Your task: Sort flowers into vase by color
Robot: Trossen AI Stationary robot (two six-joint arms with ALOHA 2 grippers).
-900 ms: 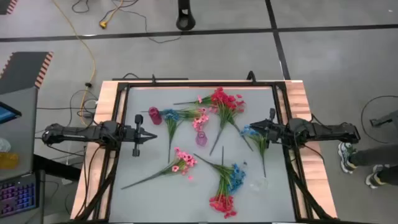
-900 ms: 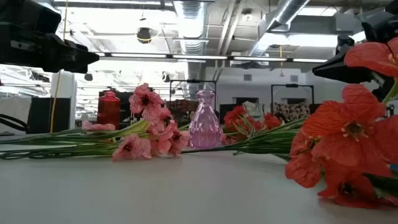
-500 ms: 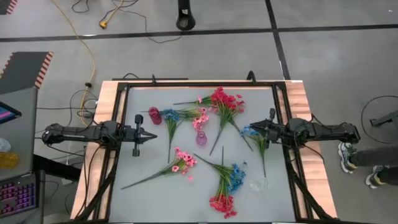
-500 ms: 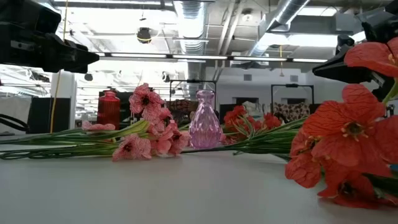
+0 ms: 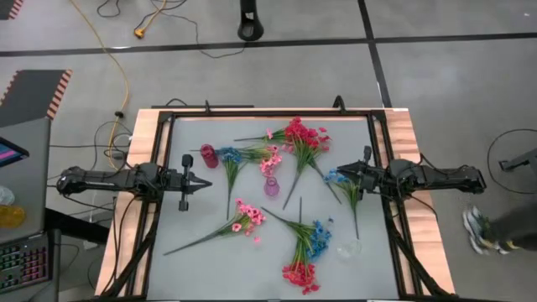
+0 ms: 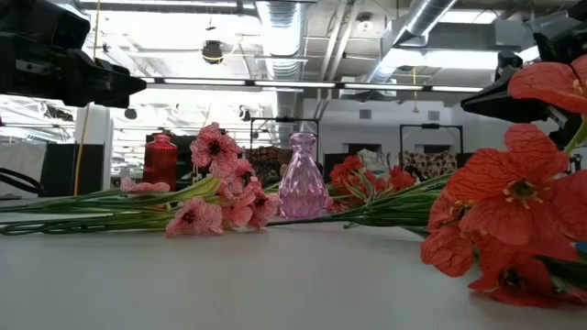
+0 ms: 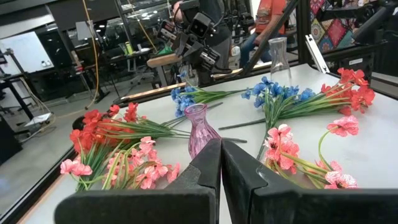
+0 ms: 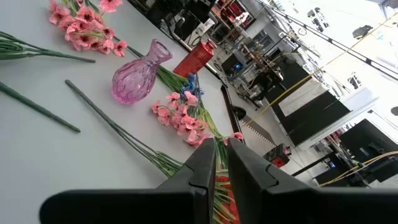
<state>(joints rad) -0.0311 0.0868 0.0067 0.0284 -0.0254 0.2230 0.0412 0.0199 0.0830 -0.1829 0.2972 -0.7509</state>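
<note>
Left pincer hovering near the counter's left edge, fingers pressed together, empty. Right pincer near the right edge, over a blue sprig, fingers nearly closed; cannot tell whether gripping its stem. Flowers scattered flat across the counter: red bunch toward the far edge, pink sprig at mid-counter, red and blue bunch toward the near edge. Pink vase upright at centre, red vase upright to its far left, clear vase toward the near right corner.
</note>
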